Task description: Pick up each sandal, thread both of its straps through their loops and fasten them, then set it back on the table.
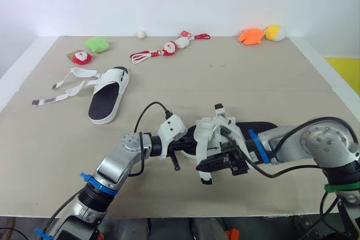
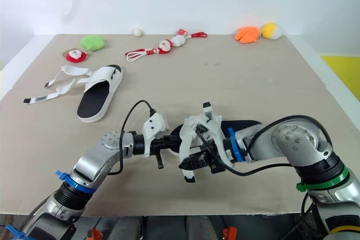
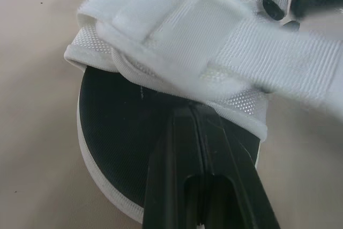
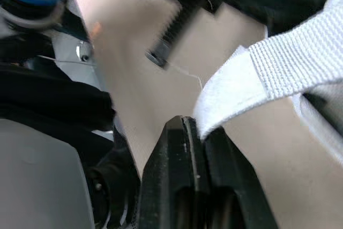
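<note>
- The near sandal [image 1: 257, 128] is sitting in the lower middle of the frame, on or just above the table [image 1: 236, 82]. Its black footbed is facing up, and its white upper [image 3: 236, 95] is lying between the two claws.
- The left claw [image 3: 191, 115] is reaching in from the lower left with its fingers pressed together, the tip touching the hem of the white upper.
- The right claw [image 4: 185, 124] is reaching in from the right with its fingers pressed together. The end of a white strap [image 4: 278, 52] is lying against its tip, and I cannot tell whether it is pinched.
- The second sandal [image 1: 107, 100] is lying in the upper left, well apart, with its loose straps [image 1: 72, 87] trailing leftward.
- Plush toys [image 1: 97, 44] are sitting along the far edge.
</note>
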`<state>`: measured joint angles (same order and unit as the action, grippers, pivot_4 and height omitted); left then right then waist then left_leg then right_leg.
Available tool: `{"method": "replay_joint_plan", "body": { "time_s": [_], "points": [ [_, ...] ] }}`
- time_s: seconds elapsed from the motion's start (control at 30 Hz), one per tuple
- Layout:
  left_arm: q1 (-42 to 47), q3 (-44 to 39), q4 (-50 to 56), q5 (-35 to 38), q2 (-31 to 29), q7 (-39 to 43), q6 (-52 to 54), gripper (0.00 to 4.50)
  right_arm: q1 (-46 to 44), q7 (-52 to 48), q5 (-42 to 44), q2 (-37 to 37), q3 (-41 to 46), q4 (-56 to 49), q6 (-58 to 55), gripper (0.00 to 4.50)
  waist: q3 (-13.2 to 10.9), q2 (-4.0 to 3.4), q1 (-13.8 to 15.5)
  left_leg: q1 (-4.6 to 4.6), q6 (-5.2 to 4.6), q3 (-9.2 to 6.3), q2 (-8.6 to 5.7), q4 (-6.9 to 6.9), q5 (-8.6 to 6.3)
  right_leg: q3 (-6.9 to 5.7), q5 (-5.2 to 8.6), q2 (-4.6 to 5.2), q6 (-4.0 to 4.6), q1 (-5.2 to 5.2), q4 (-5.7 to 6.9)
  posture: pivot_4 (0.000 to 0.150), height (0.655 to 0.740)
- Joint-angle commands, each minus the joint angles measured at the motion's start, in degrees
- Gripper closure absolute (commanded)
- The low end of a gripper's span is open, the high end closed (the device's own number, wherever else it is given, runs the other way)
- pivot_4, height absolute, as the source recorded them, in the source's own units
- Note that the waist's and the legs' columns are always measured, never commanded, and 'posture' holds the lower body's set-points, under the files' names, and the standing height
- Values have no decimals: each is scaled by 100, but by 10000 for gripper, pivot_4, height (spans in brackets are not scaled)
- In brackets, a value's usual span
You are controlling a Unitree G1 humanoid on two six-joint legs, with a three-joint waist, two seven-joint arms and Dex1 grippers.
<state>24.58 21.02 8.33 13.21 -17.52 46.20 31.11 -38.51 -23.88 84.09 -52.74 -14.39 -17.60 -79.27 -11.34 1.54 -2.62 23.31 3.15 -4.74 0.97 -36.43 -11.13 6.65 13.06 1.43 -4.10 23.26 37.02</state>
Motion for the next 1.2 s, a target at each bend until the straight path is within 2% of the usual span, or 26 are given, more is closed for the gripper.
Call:
{"method": "replay_joint_plan", "body": {
  "time_s": [0.03,0.17,0.3,0.47,0.8,1.2],
  "points": [
    [-115,140,-226,-175,-72,-64,103,45000,-572,-322,-51,200,330,373,-196,44625,0,0,-4,-1,-1,0,0,0,1,0,-2,0,1,0,0,1500,7400],
    [-77,137,-274,-183,-34,-68,90,45000,-1194,-374,-441,552,359,1147,-435,44625,2,2,-4,-1,-4,1,1,0,3,0,-5,-1,3,1,0,1500,7400],
    [-62,132,-304,-188,3,-85,69,45000,-1692,-645,-1236,778,251,1993,-479,44625,3,3,4,3,-6,1,-3,0,4,0,-7,1,5,1,-1,1500,7400],
    [-83,116,-297,-188,14,-108,71,45000,-2012,-1283,-1991,856,104,2406,-518,44625,2,2,3,5,-6,1,-3,1,4,0,-6,1,4,3,-3,1500,7400],
    [-131,100,-246,-173,24,-177,97,45000,-2019,-2510,-2868,649,-309,2213,-658,44625,2,2,-1,4,-6,1,-2,1,4,0,-9,1,1,3,-3,1500,7400],
    [-108,102,-285,-182,29,-165,74,45000,-1729,-3160,-3487,460,-506,1677,-502,44625,2,2,-1,5,-5,1,-3,1,3,0,-8,2,1,4,-4,1500,7400]
  ]
}}
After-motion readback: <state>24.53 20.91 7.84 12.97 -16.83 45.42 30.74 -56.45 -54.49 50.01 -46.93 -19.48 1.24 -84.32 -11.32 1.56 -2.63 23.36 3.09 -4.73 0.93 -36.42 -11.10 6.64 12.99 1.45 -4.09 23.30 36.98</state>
